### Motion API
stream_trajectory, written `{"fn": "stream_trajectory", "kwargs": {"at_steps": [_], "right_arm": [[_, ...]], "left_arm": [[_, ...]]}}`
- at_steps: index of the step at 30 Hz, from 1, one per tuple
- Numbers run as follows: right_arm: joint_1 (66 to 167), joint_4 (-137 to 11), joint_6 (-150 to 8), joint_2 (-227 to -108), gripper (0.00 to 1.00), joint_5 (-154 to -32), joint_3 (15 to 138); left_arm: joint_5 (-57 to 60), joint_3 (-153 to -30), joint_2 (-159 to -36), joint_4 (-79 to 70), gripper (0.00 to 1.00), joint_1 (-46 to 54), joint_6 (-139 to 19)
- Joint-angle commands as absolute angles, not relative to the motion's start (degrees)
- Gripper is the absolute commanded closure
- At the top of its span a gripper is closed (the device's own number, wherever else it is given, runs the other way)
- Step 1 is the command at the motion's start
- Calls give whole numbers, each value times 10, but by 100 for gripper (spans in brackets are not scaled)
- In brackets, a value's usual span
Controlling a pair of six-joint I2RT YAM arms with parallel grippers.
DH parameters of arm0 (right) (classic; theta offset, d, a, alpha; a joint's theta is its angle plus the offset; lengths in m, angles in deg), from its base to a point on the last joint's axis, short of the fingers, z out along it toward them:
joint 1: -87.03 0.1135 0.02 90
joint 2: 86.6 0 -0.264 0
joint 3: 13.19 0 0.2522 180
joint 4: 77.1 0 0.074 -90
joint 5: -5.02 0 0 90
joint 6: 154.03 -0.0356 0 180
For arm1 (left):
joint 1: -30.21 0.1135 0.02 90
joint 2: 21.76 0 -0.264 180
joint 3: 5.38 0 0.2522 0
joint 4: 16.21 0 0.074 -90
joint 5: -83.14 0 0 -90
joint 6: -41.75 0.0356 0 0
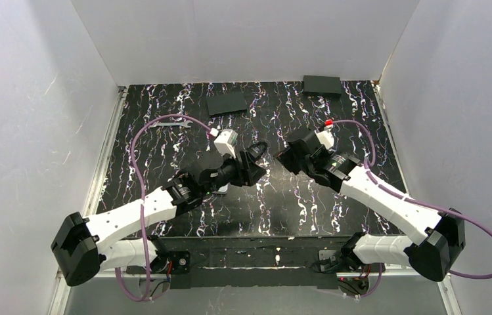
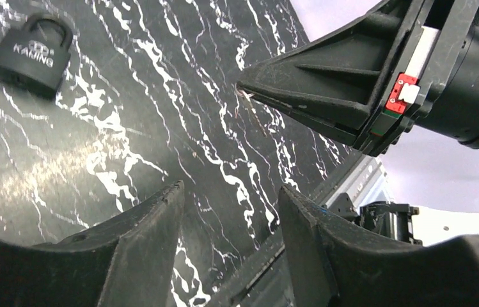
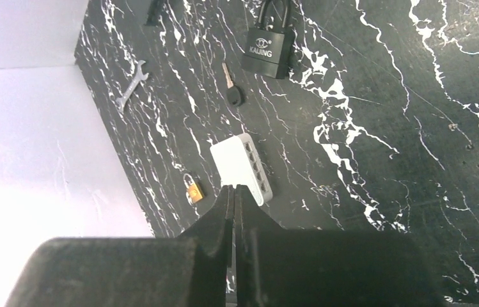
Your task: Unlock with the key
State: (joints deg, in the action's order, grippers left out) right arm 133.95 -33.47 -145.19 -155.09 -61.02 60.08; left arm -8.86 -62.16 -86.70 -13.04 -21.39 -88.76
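The black padlock (image 3: 268, 45) lies flat on the marbled table, its shackle pointing away from my right gripper. The key (image 3: 231, 88), with a brass blade and a black head, lies just left of it. In the left wrist view the padlock (image 2: 29, 54) sits far up and to the left. My left gripper (image 2: 230, 192) is open and empty above the table. My right gripper (image 3: 233, 188) is shut with nothing visible between its fingers; its tip (image 2: 244, 86) hangs just ahead of my left gripper. In the top view both grippers (image 1: 259, 167) (image 1: 282, 157) face each other mid-table.
A silver flat wrench (image 3: 131, 83) lies near the left wall and also shows in the top view (image 1: 167, 123). A white port hub (image 3: 243, 167) and a small brass padlock (image 3: 192, 189) lie under my right fingers' line. Two black boxes (image 1: 226, 103) (image 1: 322, 85) sit at the back.
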Motion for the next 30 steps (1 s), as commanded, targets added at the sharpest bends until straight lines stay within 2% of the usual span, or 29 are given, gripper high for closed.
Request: {"fn": "stream_trajectory", "kwargs": {"at_steps": [1,8,30], "right_arm": [[1342,-268,-1488,-1562,99,-574,646],[1344,-257,-1501,-1573,99,-578,656],[1344,-265,-1504,-1556,99,-570,647]], "left_arm": [[-153,-629,-883,-216,48,-238,-811],[-166,-634,-928,-289,50,-258,-796],[-166,-669,-991,-292,56,-275,-797]]}}
